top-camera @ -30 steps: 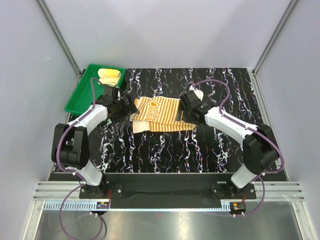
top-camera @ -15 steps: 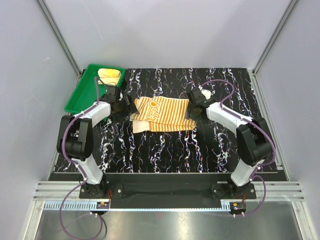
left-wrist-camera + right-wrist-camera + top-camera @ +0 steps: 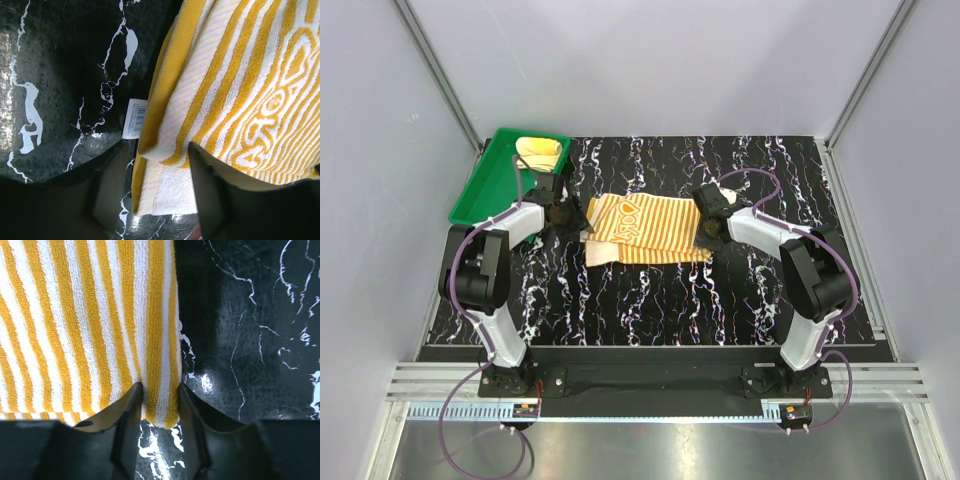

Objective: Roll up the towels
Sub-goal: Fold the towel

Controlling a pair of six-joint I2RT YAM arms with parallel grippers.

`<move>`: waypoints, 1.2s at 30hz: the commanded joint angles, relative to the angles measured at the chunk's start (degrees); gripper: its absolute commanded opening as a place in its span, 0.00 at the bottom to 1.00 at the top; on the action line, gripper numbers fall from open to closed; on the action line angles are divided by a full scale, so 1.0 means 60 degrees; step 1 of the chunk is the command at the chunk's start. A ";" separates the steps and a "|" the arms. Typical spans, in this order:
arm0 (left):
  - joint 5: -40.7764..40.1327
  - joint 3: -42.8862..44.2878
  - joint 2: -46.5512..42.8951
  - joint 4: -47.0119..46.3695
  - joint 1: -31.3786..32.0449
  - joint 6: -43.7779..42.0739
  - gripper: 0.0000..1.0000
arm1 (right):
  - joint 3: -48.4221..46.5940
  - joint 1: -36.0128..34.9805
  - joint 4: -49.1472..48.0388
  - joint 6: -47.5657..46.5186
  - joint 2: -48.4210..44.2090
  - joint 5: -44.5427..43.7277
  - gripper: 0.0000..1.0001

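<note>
The orange-and-cream striped towel (image 3: 640, 228) lies folded on the black marbled table (image 3: 650, 290). My left gripper (image 3: 576, 215) is at its left end. In the left wrist view the left gripper (image 3: 155, 195) is open, its jaws straddling the towel's (image 3: 235, 90) folded corner, and the white label (image 3: 134, 118) lies beside it. My right gripper (image 3: 705, 226) is at the right end. In the right wrist view the right gripper (image 3: 160, 410) is closing on the towel's (image 3: 75, 315) right edge, pinching it into a ridge. The pale yellow towel (image 3: 540, 152) lies in the green tray (image 3: 480, 190).
The green tray stands at the table's back left corner, just behind my left arm. Grey enclosure walls and metal frame posts (image 3: 440, 75) surround the table. Purple cables (image 3: 760, 185) loop above both arms.
Both arms have stretched out lower and moved onto the striped towel's two ends. The towel itself has barely shifted.
</note>
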State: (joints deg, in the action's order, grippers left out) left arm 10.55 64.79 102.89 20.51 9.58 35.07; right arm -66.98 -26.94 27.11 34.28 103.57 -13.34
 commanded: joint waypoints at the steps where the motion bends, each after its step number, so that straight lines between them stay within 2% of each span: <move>1: 0.0029 0.0392 0.0092 -0.0518 0.0029 -0.0059 0.51 | 0.0104 0.0022 -0.0330 -0.0016 -0.0020 0.0056 0.37; 8: -0.0043 0.0451 0.0210 -0.0563 0.0073 -0.0073 0.50 | 0.0060 0.0037 -0.0227 -0.0177 -0.0079 0.0085 0.29; 13: -0.0189 0.0889 0.0575 -0.0519 0.0160 -0.0088 0.40 | 0.0162 0.0037 -0.0242 -0.0191 -0.0123 0.0159 0.20; 17: -0.0161 0.1344 0.0971 -0.0328 0.0219 -0.0074 0.16 | 0.0309 0.0037 -0.0285 -0.0206 -0.0254 0.0159 0.15; 18: -0.0161 0.1402 0.1015 -0.0270 0.0234 -0.0059 0.05 | 0.0338 0.0037 -0.0300 -0.0206 -0.0313 0.0144 0.14; 19: -0.0161 0.1476 0.1073 -0.0269 0.0248 -0.0044 0.00 | 0.0353 0.0037 -0.0286 -0.0206 -0.0313 0.0173 0.12; 30: -0.0630 0.2310 0.0079 0.0944 0.0424 -0.0190 0.00 | -0.0378 0.0241 0.0314 -0.0572 -0.0708 -0.0163 0.00; 36: -0.0995 0.3043 -0.0915 0.1854 0.0643 -0.0425 0.00 | -0.0716 0.0432 0.0769 -0.0836 -0.1206 -0.0398 0.00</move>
State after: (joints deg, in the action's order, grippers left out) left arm 7.68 79.18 103.57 29.30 12.69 34.26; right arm -68.53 -25.26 29.34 31.22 100.40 -12.86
